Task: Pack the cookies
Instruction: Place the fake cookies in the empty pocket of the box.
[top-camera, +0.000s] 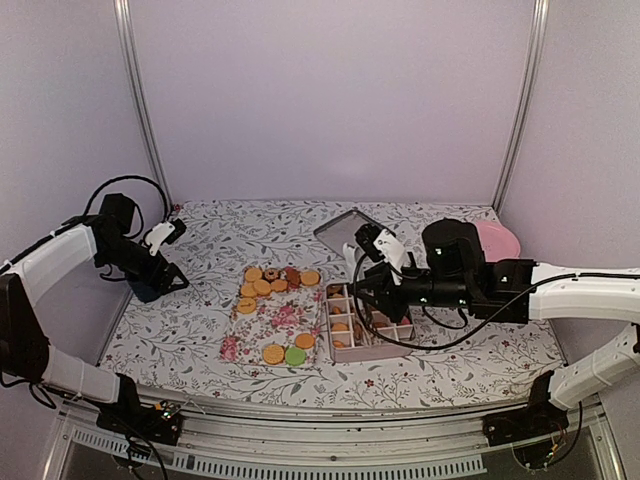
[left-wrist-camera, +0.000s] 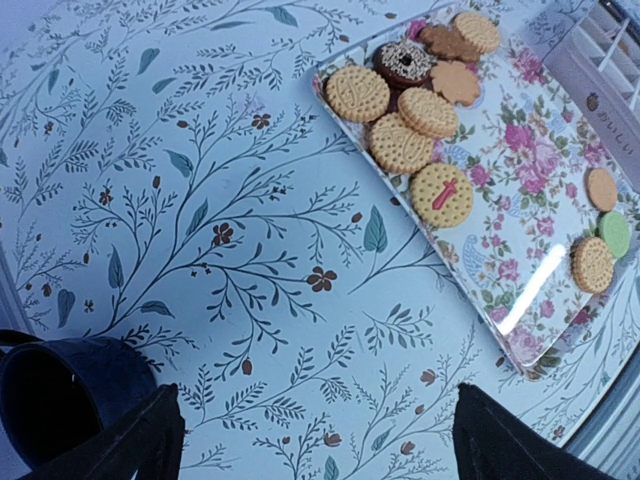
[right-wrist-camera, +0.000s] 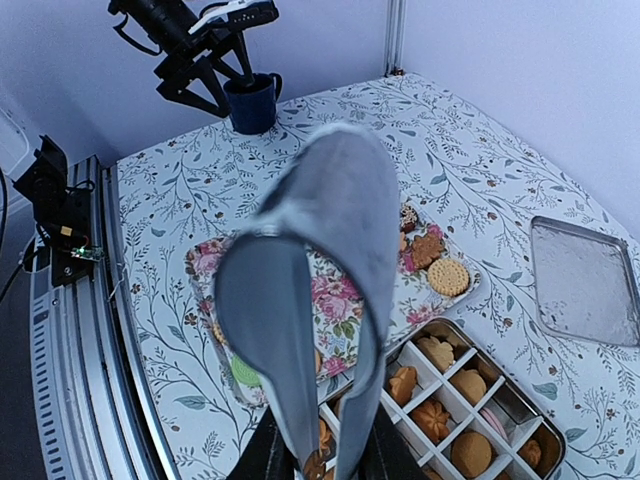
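Left gripper (left-wrist-camera: 310, 440) wide open, empty, by mug (left-wrist-camera: 50, 400), 9 o'clock of tray (left-wrist-camera: 520, 180) holding cookies (left-wrist-camera: 400, 145). Right gripper (right-wrist-camera: 322, 458) over box (top-camera: 370, 352), 3 o'clock; can't tell finger state.

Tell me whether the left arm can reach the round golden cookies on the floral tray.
Probably yes: the open left claw hangs near the round golden cookies, with only patterned tablecloth between.
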